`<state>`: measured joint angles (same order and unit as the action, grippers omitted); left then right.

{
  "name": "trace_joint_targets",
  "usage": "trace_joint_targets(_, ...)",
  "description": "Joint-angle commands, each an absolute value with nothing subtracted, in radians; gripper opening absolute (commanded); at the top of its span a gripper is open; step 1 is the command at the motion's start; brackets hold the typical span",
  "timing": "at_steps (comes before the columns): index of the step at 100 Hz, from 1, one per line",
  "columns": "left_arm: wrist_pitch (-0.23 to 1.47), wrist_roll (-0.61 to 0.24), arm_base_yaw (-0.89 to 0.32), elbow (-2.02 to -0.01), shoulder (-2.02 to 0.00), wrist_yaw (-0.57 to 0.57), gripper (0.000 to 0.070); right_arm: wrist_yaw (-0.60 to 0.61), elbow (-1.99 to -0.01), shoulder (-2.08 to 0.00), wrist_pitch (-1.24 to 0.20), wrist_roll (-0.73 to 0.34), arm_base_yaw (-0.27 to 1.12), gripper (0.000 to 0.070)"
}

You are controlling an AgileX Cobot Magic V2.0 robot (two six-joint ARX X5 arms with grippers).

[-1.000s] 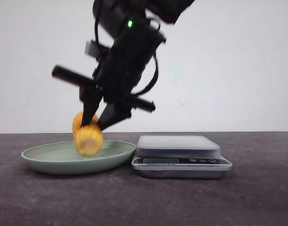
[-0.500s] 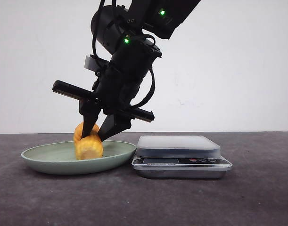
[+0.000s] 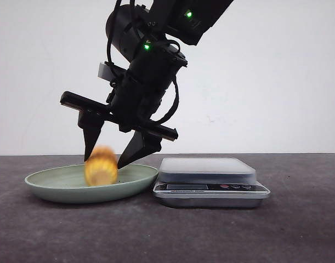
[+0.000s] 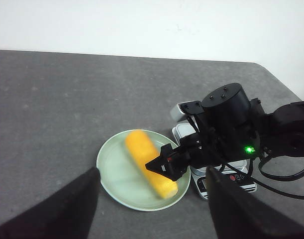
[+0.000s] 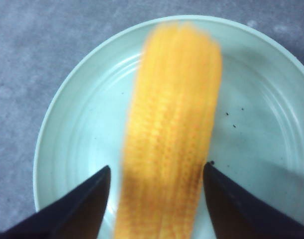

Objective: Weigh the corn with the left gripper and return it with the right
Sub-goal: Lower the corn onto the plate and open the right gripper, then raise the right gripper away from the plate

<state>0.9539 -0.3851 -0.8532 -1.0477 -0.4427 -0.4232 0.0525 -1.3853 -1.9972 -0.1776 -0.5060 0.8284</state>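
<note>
Our right gripper (image 3: pixel 114 159) stands apart above the blurred corn (image 3: pixel 101 166); it may roll off the plate (image 3: pixel 52 182).

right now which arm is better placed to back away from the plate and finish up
The right. Its open pincer straddles the corn, which lies in the green plate, so pulling away is its move. The left pincer is already high and off to the side, open. The scale is bare.
</note>
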Motion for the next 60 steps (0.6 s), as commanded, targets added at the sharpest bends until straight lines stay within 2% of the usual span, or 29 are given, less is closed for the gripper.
trace_joint_targets(1, 0.947, -0.387, -0.86, -1.057, -0.443, -0.43, 0.0405, 0.052, -1.409, -2.02, -0.164, -0.518, 0.838, 0.0395)
trace_joint_targets(11, 0.947, -0.386, -0.86, -1.057, -0.443, -0.43, 0.0405, 0.052, -1.409, -2.02, -0.159, -0.518, 0.838, 0.0422)
trace_joint_targets(37, 0.95, -0.386, -0.86, -1.057, -0.443, -0.43, 0.0405, 0.056, -1.436, -1.989, -0.176, -0.508, 0.827, 0.0423)
trace_joint_targets(60, 0.949, -0.382, -0.86, -1.057, -0.443, -0.43, 0.0405, 0.017, -1.455, -1.818, -0.236, -0.4, 0.824, 0.0423)
